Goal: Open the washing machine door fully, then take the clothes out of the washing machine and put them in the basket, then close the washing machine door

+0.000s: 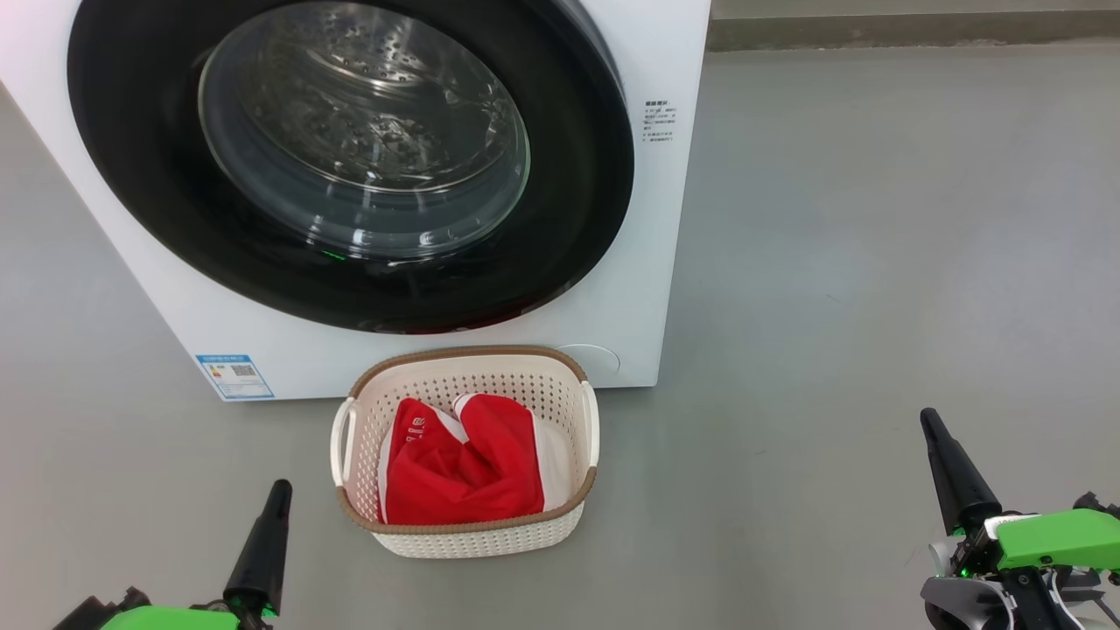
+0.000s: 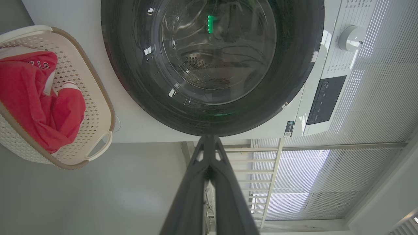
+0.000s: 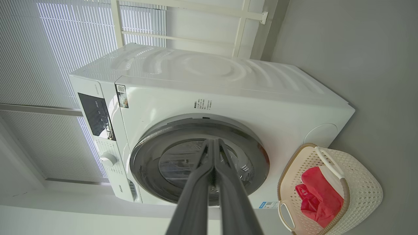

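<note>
You have the washing machine door shut flat against the front of the washing machine, its glossy black rim unbroken around the clear glass bowl, through which you can make out the perforated steel drum. In your head view the door takes up the 11-to-12 o'clock part of the picture. The basket stands on the grey floor at 6 o'clock from the door, just in front of the machine's lower edge, with the blue label at 10 o'clock from it. A red garment with white trim lies crumpled inside the basket, covering most of its bottom. Your left gripper sits at 7 o'clock in the head view, beside the basket but apart from it, its two dark fingers pressed together with nothing between them. Your right gripper sits at 4 o'clock, well apart from the basket, its fingers likewise closed tip to tip and empty. Both hang well short of the machine. From the left wrist the closed fingers line up with the edge of the door's black rim; from the right wrist they line up with its glass.
</note>
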`<state>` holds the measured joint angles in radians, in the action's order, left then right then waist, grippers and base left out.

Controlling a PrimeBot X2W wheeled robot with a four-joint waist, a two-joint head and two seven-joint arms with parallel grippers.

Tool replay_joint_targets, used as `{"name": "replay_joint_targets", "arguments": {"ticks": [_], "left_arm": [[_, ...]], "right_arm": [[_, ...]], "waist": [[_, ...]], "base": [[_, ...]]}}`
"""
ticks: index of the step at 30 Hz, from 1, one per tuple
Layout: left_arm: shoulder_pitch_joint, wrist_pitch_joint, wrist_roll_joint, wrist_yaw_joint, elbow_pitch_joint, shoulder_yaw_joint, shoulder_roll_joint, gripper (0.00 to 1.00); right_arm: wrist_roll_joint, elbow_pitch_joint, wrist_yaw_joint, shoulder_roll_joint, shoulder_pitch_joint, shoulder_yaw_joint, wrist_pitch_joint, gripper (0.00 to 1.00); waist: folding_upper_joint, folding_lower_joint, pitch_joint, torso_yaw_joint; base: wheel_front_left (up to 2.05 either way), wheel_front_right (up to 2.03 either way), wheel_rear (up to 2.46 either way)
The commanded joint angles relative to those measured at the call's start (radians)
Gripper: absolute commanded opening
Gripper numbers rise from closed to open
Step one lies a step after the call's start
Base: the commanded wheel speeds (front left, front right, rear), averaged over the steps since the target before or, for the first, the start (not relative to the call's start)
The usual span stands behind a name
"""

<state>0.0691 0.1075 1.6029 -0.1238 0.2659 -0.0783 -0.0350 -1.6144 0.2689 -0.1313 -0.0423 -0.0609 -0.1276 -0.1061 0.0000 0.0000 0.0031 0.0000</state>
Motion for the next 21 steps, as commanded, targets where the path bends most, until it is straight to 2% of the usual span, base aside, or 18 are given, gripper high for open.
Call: {"name": "replay_joint_targets", "arguments": {"ticks": [1,21], "left_arm": [[0.039,0.006,0.005,-0.007,-0.021,-0.036,-0.016,0.00],[0.039,0.006,0.005,-0.007,-0.021,-0.036,-0.016,0.00]], "right_arm": [[0.004,-0.024,0.001,-0.010,-0.047,0.016,-0.005,0.00],[0.005,-0.024,0.001,-0.010,-0.047,0.015,-0.006,0.00]], "waist": [[0.0000,0.0000,0.000,0.000],[0.0000,0.0000,0.000,0.000]], "base": [[0.00,0.00,0.00],[0.00,0.00,0.00]]}}
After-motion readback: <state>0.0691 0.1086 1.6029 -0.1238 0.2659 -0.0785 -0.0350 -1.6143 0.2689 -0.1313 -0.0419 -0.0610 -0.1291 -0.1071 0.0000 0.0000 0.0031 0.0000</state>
